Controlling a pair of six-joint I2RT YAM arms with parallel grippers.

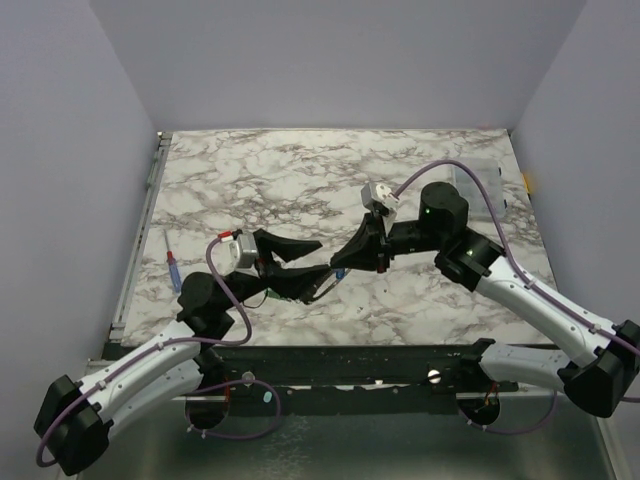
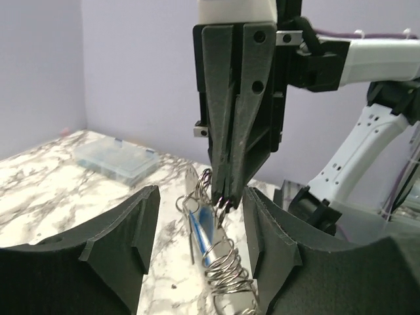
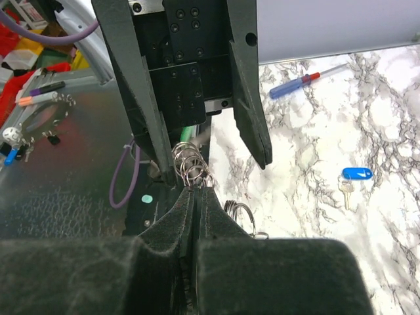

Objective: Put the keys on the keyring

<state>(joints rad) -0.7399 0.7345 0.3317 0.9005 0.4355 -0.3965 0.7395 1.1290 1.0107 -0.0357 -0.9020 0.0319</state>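
- Top external view: The left gripper (image 1: 318, 262) and right gripper (image 1: 340, 266) meet tip to tip near the middle of the marble surface (image 1: 260, 170), towards its near edge.
  - The metal parts between them are too small to tell apart here.
  - Only this view shows the whole layout. A red-and-blue screwdriver (image 1: 172, 268) lies at 9 o'clock of the grippers, near the metal rail (image 1: 140, 230) on the left edge. A clear compartment box (image 1: 492, 192) sits at 2 o'clock, by the right wall.
  - Lavender walls (image 1: 340, 60) close the surface at 9, 12 and 3 o'clock. Marble runs from the grippers to the far wall at 12 o'clock.
- Left wrist view: The left gripper stands open, one finger on each side of the keyring (image 2: 230, 266).
  - The keyring is a silvery piece with coiled wire rings, held above the surface. A blue part (image 2: 207, 244) shows within it, and whether this is a key cannot be told.
  - The right gripper comes down from 12 o'clock, closed, and pinches the small rings at the keyring's upper end.
  - Whether the left gripper's right finger touches the coils cannot be told.
  - The compartment box appears at 10 o'clock, well apart.
- Right wrist view: The right gripper's fingers are pressed together on the rings, which fan out from its tip.
  - The left gripper's two fingers hang spread at 12 o'clock, one of them just beside the rings.
  - Only here does a blue key (image 3: 354, 176) show. It lies flat on the marble at 3 o'clock, apart from the keyring.
  - The screwdriver lies at 1 o'clock.
  - Markers (image 3: 42, 92) lie at 10 o'clock beyond the surface edge, and any print on them is too small to read.
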